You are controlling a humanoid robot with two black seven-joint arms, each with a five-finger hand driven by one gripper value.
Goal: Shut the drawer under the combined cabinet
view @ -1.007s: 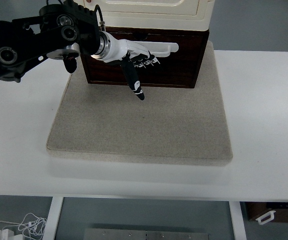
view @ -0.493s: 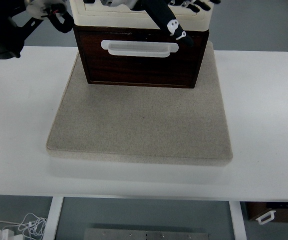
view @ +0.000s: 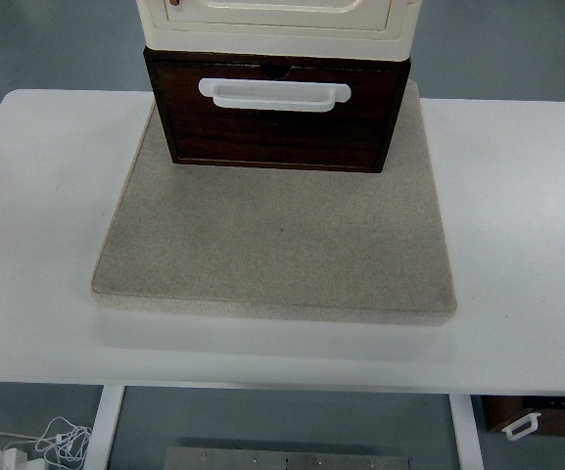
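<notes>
No robot arm or hand anywhere in the top view, so no telling whether fingers are spread or curled. Gone since half a second ago: the black forearm and white-and-black fingers that hung over the cabinet top at the upper edge, leaving the cream upper cabinet [view: 277, 20] fully clear. Dark wooden drawer [view: 277, 113] with its white handle [view: 273, 93] under the cream cabinet, its front shut flush, at the far end of the grey felt mat [view: 277, 245] on the white table [view: 517, 215], same place as before.
</notes>
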